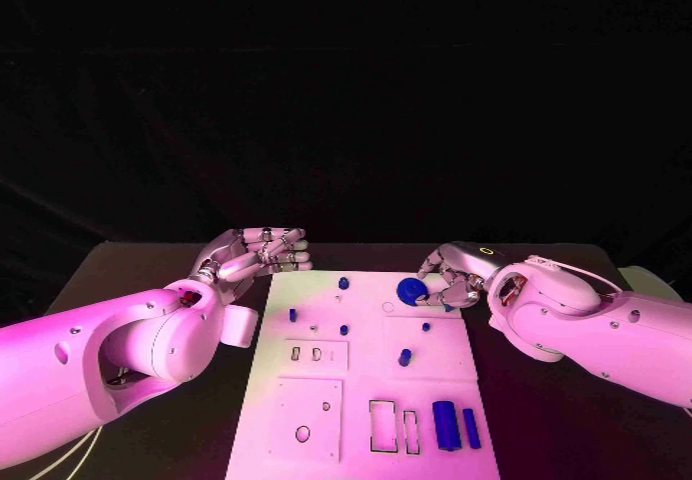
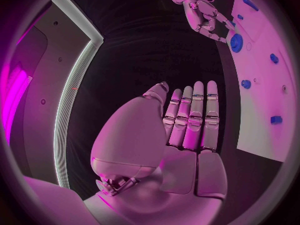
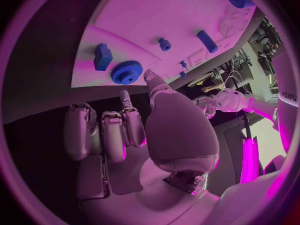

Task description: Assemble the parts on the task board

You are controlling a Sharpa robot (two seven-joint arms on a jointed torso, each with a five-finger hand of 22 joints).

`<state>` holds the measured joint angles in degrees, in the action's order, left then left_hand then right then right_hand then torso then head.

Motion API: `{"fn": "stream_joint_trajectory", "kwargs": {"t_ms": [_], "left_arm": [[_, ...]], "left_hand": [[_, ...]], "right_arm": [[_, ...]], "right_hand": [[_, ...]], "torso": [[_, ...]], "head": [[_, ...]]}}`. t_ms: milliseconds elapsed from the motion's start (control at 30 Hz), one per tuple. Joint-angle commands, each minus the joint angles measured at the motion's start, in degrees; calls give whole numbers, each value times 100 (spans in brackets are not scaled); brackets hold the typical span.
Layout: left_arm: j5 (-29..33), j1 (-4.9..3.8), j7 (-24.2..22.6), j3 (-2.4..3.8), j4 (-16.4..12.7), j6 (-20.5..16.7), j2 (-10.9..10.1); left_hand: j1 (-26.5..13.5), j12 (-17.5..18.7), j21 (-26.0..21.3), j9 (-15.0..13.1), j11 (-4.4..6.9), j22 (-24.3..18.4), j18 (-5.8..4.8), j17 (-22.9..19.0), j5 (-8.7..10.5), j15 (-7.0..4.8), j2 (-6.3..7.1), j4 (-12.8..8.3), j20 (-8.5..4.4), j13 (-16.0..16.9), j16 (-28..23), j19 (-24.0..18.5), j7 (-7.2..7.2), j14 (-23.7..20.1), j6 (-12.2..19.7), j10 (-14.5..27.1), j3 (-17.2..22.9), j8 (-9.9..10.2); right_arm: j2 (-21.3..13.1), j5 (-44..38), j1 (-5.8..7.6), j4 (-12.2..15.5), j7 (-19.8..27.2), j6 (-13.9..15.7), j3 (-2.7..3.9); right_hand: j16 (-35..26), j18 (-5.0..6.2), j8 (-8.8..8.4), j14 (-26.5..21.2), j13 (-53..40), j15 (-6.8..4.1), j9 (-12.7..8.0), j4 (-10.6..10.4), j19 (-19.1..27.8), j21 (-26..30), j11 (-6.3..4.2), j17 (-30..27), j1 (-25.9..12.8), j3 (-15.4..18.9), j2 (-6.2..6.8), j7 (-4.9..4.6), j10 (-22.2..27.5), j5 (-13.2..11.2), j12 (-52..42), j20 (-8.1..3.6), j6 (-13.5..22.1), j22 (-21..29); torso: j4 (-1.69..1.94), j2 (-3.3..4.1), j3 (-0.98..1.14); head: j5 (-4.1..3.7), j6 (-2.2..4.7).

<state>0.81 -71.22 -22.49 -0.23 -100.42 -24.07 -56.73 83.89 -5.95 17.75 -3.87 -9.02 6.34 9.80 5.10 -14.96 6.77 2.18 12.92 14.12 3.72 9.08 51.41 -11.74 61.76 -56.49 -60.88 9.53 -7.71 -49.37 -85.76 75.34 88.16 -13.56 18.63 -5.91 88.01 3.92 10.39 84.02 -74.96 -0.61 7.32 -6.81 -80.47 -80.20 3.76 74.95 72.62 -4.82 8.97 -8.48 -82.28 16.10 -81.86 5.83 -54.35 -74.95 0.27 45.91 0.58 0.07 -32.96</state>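
The white task board (image 1: 361,400) lies in the middle of the black table. A blue gear (image 1: 413,291) sits at the board's far right part, and my right hand (image 1: 459,280) is close to its rim. In the right wrist view the gear (image 3: 127,71) lies close to the board's edge, with the thumb tip (image 3: 150,77) near it. My left hand (image 1: 260,255) hovers off the board's far left corner and holds nothing; its fingers (image 2: 194,120) are stretched out side by side. The left wrist view also catches the right hand (image 2: 209,17) at the gear (image 2: 236,42).
Small blue pegs (image 1: 343,328) stand across the board's middle. Two blue cylinders (image 1: 456,426) lie at the near right beside rectangular slots (image 1: 382,425). A blue block (image 3: 103,56) stands close to the gear. Bare black table (image 1: 577,420) flanks the board.
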Motion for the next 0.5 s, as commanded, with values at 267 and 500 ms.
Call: {"fn": "stream_joint_trajectory", "kwargs": {"t_ms": [267, 500], "left_arm": [[7, -8, -17, 4, -17, 117, 10], [7, -8, -14, 4, -20, 120, 4]], "left_hand": [[4, 23, -25, 7, -17, -10, 75, -5, -7, 23, 36, 17, -5, -5, -25, 28, -33, 23, -26, -21, 25, 22], [4, 23, -25, 7, -17, -10, 75, -5, -7, 23, 36, 17, -5, -5, -25, 28, -33, 23, -26, -21, 25, 22]], "right_arm": [[171, 305, -3, -245, -54, -272, 3], [288, 312, -3, -406, -89, -171, 3]], "right_hand": [[56, -75, 96, 515, -556, 34, 25, -52, -83, -64, 5, 1121, 108, 43, -60, -6, -63, 163, -79, 7, 93, -197], [70, -85, 135, 521, -581, 37, 36, -77, -112, -94, 7, 1154, 137, 34, -107, -8, -71, 231, -100, 11, 102, -246]], "torso": [[0, 9, -7], [9, 8, -5]], "head": [[-14, -40], [-20, -72]]}}
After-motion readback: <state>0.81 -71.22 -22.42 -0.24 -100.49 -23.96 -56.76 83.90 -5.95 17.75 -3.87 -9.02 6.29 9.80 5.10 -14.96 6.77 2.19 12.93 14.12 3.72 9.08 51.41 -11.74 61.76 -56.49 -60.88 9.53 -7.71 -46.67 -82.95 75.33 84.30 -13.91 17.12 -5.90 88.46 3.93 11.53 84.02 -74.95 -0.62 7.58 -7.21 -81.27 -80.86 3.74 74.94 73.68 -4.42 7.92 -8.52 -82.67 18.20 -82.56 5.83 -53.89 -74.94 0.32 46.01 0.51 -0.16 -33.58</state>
